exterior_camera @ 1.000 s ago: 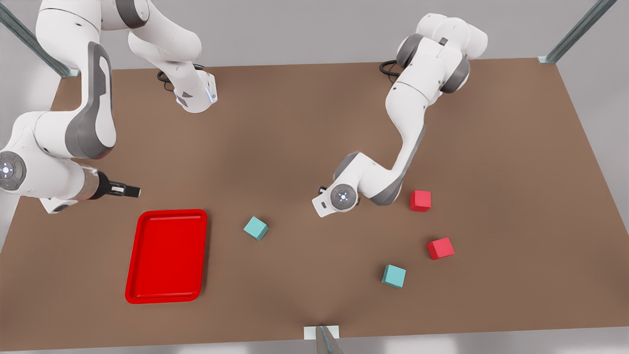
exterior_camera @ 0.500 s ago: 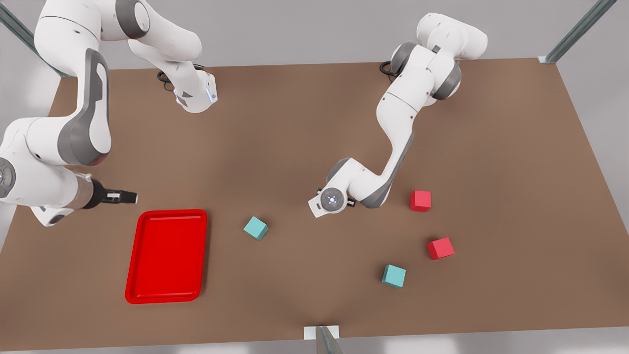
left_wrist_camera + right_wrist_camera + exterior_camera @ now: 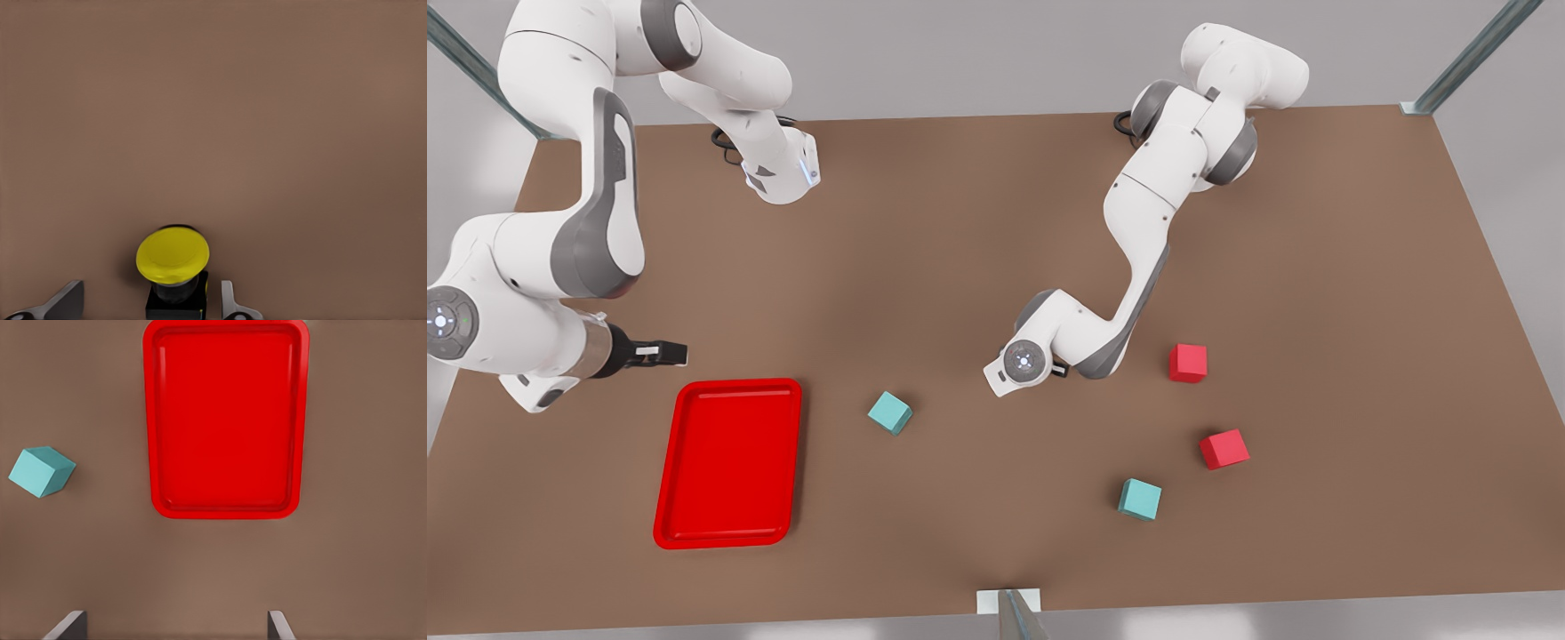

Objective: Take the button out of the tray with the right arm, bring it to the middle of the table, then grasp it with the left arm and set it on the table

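The button [image 3: 172, 256], a yellow cap on a dark boxy body, stands upright on the brown table [image 3: 213, 100]. My left gripper [image 3: 152, 304] is open around it, one fingertip [image 3: 69, 301] well clear of the body and the other fingertip [image 3: 229, 301] close beside it. In the front view the left arm's hand [image 3: 1021, 362] hangs over mid-table and hides the button. The red tray [image 3: 729, 460] lies at the front view's left with nothing in it. My right gripper [image 3: 665, 353] hovers just beyond the tray's far edge, open, with nothing between its fingers [image 3: 68, 624].
A teal cube [image 3: 890, 412] sits between the tray and the left arm's hand. Two red cubes [image 3: 1188, 363] [image 3: 1224, 449] and another teal cube [image 3: 1140, 499] lie to the front view's right. The table edge runs along the front.
The left arm's hand has drifted slightly toward the front view's left and its elbow has swung in. The right arm has shifted a little near the tray's far edge.
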### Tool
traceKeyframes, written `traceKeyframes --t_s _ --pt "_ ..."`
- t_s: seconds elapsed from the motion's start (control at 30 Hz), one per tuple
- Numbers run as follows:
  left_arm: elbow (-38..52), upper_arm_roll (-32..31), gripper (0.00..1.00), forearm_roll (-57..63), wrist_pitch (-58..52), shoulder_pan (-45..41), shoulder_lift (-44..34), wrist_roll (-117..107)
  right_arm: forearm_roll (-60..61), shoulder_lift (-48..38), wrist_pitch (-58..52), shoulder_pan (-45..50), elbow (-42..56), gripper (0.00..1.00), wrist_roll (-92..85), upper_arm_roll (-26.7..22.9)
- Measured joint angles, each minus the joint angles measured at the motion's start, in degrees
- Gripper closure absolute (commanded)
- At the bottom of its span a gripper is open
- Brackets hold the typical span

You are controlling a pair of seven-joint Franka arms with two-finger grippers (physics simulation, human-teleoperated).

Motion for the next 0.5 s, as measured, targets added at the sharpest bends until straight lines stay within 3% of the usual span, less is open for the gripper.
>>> traceKeyframes --t_s 0.5 --pt "-2.56 0.00 0.01 1.00 1.94 -0.83 -1.16 -2.97 -0.22 0.48 0.23 0.10 -0.10 0.00 -0.24 0.00"
